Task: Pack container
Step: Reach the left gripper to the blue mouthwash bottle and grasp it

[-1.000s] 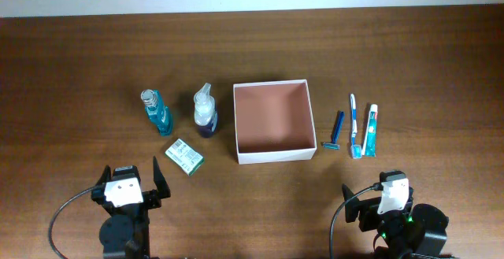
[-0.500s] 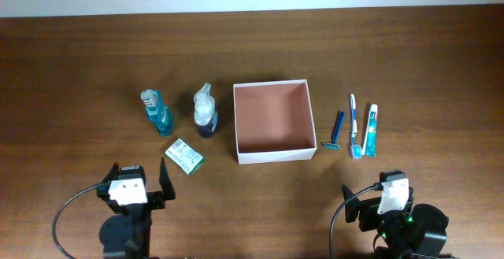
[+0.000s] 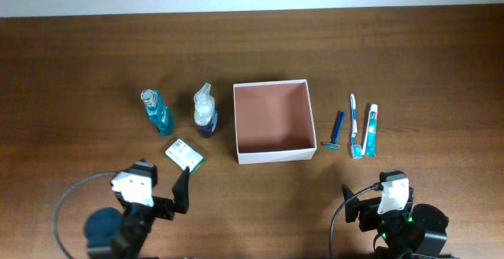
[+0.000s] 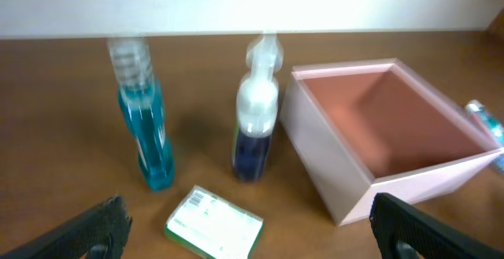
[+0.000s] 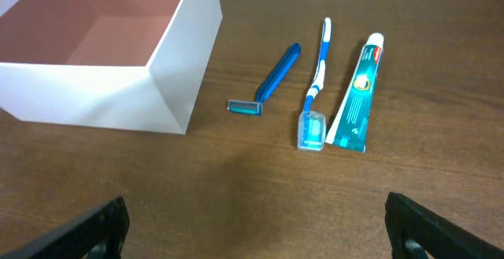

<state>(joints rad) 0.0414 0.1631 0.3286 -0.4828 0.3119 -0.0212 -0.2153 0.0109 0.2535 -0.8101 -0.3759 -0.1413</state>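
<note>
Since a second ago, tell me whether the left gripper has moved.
Yes. The left gripper has shifted right, closer to the soap box, which stays put left of the container.

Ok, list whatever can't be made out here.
Soap box print: blurred in left wrist view, too small overhead.
Bluish item behind the container: left wrist view, blurred, cut by the right edge; unidentifiable.
Razor blades: too small overhead, soft in right wrist view.

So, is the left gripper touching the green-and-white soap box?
Apart. Left wrist view: the soap box lies ahead of the open left gripper, with bare table showing between it and each finger.
</note>
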